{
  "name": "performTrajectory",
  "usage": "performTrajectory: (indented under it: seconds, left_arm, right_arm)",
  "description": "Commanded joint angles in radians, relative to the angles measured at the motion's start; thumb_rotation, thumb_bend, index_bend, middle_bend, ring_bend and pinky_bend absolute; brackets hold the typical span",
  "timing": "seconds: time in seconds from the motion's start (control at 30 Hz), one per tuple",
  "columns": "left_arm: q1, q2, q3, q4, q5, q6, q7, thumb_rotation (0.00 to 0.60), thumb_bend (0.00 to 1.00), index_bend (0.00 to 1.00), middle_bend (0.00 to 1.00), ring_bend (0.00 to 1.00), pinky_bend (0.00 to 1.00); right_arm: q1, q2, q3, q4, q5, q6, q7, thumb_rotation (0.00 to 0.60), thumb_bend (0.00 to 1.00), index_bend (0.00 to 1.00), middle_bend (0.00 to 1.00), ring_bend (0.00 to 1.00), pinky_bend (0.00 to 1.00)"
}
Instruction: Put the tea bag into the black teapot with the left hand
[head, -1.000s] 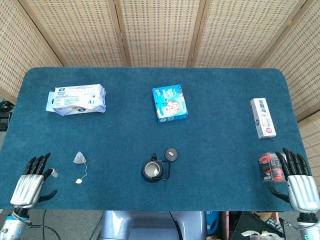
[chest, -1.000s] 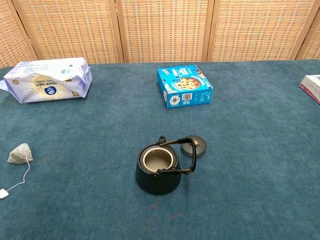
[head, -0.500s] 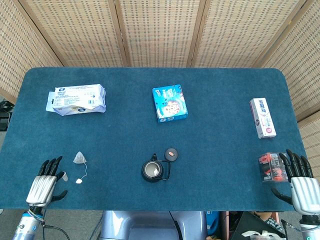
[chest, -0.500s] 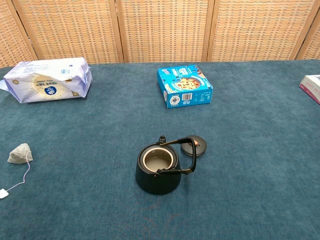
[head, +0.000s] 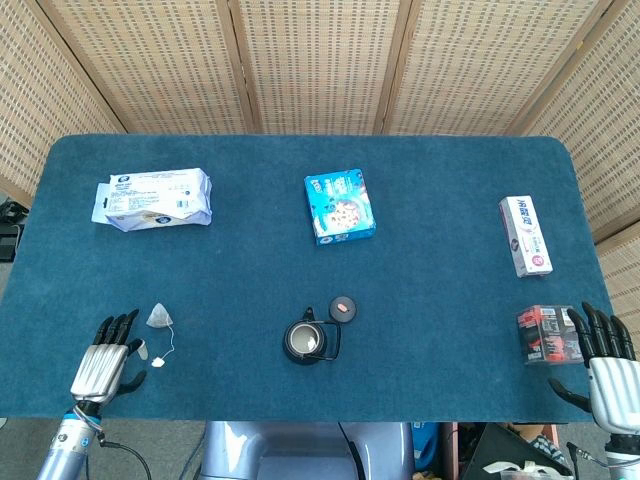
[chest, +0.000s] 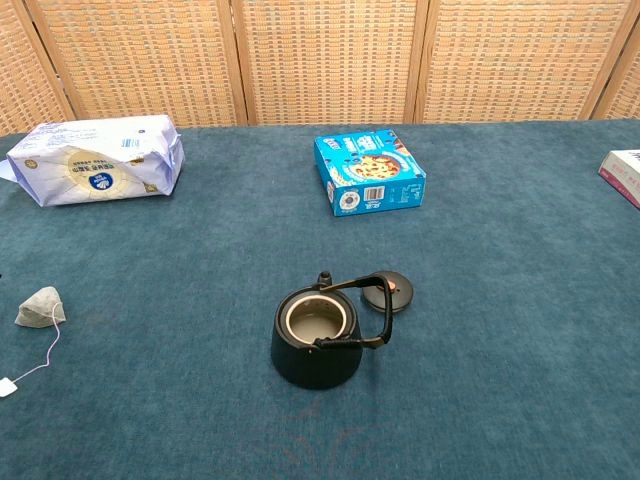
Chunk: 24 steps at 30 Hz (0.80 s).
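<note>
The tea bag (head: 159, 317) (chest: 39, 306) lies on the blue table at the front left, its string running to a small white tag (head: 158, 361) (chest: 7, 386). The black teapot (head: 305, 342) (chest: 317, 340) stands open near the front middle, handle tipped to the right, with its lid (head: 344, 307) (chest: 390, 293) beside it. My left hand (head: 105, 357) hovers open just left of the tag, a little in front of the tea bag. At the front right corner my right hand (head: 609, 363) is open too. Neither hand shows in the chest view.
A white packet (head: 153, 199) (chest: 95, 159) lies at the back left, a blue box (head: 340, 206) (chest: 371, 171) at the back middle, and a white-and-pink box (head: 526, 235) (chest: 622, 172) at the right. A dark red-labelled packet (head: 545, 334) sits just left of my right hand.
My left hand has moved right and forward toward the tea bag's tag. My right hand has drawn slightly back toward the front right corner.
</note>
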Motion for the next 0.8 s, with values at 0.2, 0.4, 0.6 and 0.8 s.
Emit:
performTrajectory:
  seconds: [0.2, 0.4, 0.6, 0.8]
  left_arm:
    - [-0.013, -0.020, 0.001, 0.013, -0.008, -0.018, 0.009, 0.600, 0.32, 0.52, 0.01, 0.00, 0.00]
    - [-0.023, -0.037, -0.002, 0.026, -0.020, -0.030, 0.009, 0.600, 0.34, 0.54, 0.01, 0.00, 0.00]
    - [-0.032, -0.052, -0.001, 0.040, -0.024, -0.039, 0.008, 0.600, 0.34, 0.54, 0.01, 0.00, 0.00]
    - [-0.037, -0.058, 0.003, 0.046, -0.032, -0.048, 0.008, 0.600, 0.36, 0.55, 0.01, 0.00, 0.00]
  right_arm:
    - [-0.005, 0.001, 0.001, 0.000, 0.006, 0.000, -0.002, 0.600, 0.00, 0.00, 0.00, 0.00, 0.00]
    - [-0.011, 0.003, 0.001, -0.002, 0.013, 0.000, -0.003, 0.600, 0.00, 0.00, 0.00, 0.00, 0.00]
    - [-0.015, 0.005, 0.002, -0.006, 0.016, -0.001, -0.006, 0.600, 0.00, 0.00, 0.00, 0.00, 0.00]
    - [-0.015, 0.005, 0.003, -0.007, 0.021, -0.005, -0.007, 0.600, 0.00, 0.00, 0.00, 0.00, 0.00]
